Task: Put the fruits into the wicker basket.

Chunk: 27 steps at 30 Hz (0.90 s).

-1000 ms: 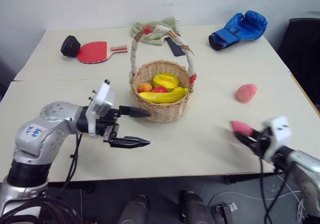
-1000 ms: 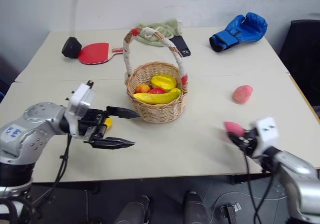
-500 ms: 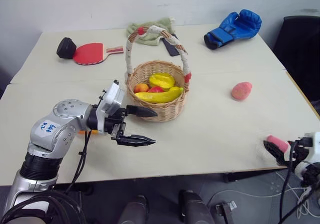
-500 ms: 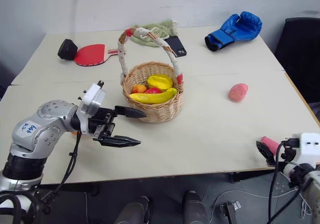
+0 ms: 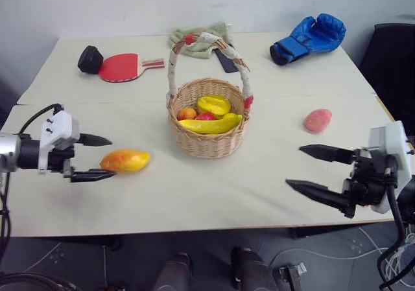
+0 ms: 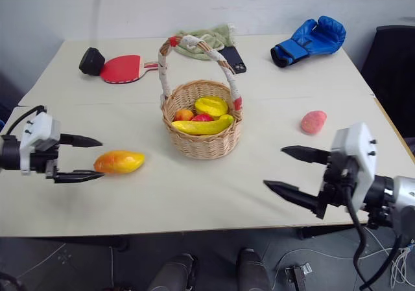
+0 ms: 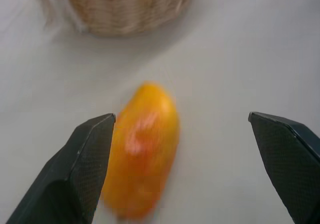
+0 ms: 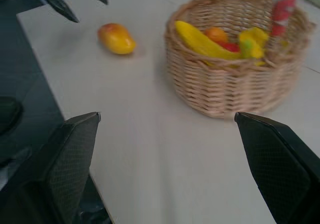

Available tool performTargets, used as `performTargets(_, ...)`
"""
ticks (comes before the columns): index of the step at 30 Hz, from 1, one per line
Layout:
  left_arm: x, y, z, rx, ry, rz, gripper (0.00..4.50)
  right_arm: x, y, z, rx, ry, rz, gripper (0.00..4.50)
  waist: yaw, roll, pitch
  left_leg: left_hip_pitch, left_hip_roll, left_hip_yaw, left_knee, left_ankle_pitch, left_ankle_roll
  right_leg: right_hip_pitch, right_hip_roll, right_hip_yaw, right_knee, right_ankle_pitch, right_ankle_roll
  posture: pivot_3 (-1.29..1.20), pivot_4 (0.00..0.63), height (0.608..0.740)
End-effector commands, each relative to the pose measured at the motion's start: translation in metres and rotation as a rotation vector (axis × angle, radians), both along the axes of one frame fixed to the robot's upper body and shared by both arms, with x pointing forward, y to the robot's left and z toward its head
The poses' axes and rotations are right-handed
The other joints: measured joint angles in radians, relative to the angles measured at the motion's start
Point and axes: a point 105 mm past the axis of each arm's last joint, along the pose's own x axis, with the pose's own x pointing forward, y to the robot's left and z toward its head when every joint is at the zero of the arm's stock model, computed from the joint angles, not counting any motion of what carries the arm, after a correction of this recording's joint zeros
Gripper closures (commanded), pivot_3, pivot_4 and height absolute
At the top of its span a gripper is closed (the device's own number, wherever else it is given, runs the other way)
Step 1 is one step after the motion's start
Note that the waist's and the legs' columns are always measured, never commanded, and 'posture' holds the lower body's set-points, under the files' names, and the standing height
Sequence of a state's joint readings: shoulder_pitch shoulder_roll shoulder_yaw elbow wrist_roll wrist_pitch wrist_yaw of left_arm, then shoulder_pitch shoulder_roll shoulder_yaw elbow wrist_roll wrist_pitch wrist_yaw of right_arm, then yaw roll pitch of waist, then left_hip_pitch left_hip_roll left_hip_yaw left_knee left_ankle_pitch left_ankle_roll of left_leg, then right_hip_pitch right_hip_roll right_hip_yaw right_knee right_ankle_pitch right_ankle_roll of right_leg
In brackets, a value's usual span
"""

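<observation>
My left end effector (image 5: 94, 157) stands with its two fingers spread wide, and the mango (image 5: 125, 161) lies on the tabletop (image 5: 194, 187) just in front of them, with its near end well below the tips. In the left wrist view the mango (image 7: 142, 149) sits closer to one finger (image 7: 82, 159) than to the other, so I judge the grip is not yet centred. To do this step well, I would first shift the end effector sideways until the fruit is in the middle of the gap, then go forward and down so the fingers reach the thick part of the mango, and only then close. The fruit looks smooth and rounded, so a pinch at the narrow end could make it slip out.

The wicker basket (image 5: 211, 142) stands near, beyond the mango, and it already holds a banana and other fruits. I must lift high enough to pass its rim and stay away from the arched handle (image 5: 207, 45).

My right end effector (image 5: 327, 174) is also spread and holds nothing. The peach (image 5: 318, 120) lies on the tabletop to the right of the basket, well apart from these fingers.
</observation>
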<state>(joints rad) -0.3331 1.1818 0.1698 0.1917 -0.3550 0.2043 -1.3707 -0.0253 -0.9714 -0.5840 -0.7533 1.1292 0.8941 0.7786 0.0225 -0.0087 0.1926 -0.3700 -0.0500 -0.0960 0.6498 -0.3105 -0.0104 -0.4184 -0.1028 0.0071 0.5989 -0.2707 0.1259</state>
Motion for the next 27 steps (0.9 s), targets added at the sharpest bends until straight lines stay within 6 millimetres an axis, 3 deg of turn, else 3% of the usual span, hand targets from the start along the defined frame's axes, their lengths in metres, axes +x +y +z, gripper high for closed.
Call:
performTargets(1, 0.005, 0.012, -0.003, 0.129, -0.029, -0.035, 0.00, -0.002, 0.016, 0.014, 0.005, -0.064, 0.080, 0.02, 0.004, 0.000, 0.000, 0.000, -0.001, 0.000, 0.000, 0.000, 0.000, 0.000, -0.001, 0.000, -0.001, 0.000, 0.000, 0.00, 0.150, 0.740)
performTargets(8, 0.037, -0.009, -0.026, 0.198, -0.051, -0.131, 0.00, 0.004, 0.024, 0.017, 0.018, -0.078, 0.078, 0.02, 0.004, 0.000, 0.000, -0.002, -0.003, 0.000, 0.000, 0.000, 0.000, 0.000, -0.003, -0.001, -0.002, 0.001, 0.002, 0.00, 0.150, 0.740)
performTargets(14, 0.048, -0.017, -0.037, 0.235, -0.010, -0.175, 0.00, 0.005, 0.022, 0.018, 0.024, -0.087, 0.043, 0.02, -0.005, -0.001, 0.000, -0.004, -0.005, 0.009, 0.002, 0.000, 0.000, -0.005, -0.003, -0.001, 0.004, 0.002, 0.003, 0.00, 0.150, 0.740)
performTargets(18, 0.054, -0.023, -0.033, 0.228, -0.012, -0.202, 0.93, 0.006, 0.022, 0.022, 0.040, -0.097, 0.029, 0.00, -0.005, -0.003, 0.000, -0.004, -0.006, 0.015, 0.003, 0.000, 0.001, -0.008, -0.003, -0.001, 0.009, 0.002, 0.003, 0.00, 0.150, 0.740)
performTargets(20, 0.050, -0.023, -0.030, 0.218, 0.001, -0.218, 1.32, 0.007, 0.021, 0.023, 0.040, -0.100, 0.017, 0.00, -0.006, -0.004, 0.001, -0.004, -0.005, 0.017, 0.005, -0.002, 0.004, -0.008, -0.004, -0.001, 0.011, 0.002, 0.004, 0.00, 0.150, 0.740)
performTargets(23, 0.039, -0.028, -0.022, 0.166, 0.043, -0.253, 1.32, 0.008, 0.019, 0.024, 0.051, -0.099, 0.004, 0.00, -0.007, -0.004, 0.001, -0.004, -0.002, 0.019, 0.008, -0.003, 0.005, -0.008, -0.004, 0.000, 0.012, 0.002, 0.004, 0.00, 0.150, 0.740)
performTargets(27, 0.025, -0.075, 0.036, -0.221, 0.075, -0.311, 1.32, 0.011, 0.018, 0.024, 0.074, -0.105, -0.018, 0.00, -0.008, -0.007, 0.002, -0.005, -0.001, 0.015, 0.012, -0.003, 0.006, -0.008, -0.004, 0.001, 0.012, 0.002, 0.004, 0.00, 0.150, 0.740)
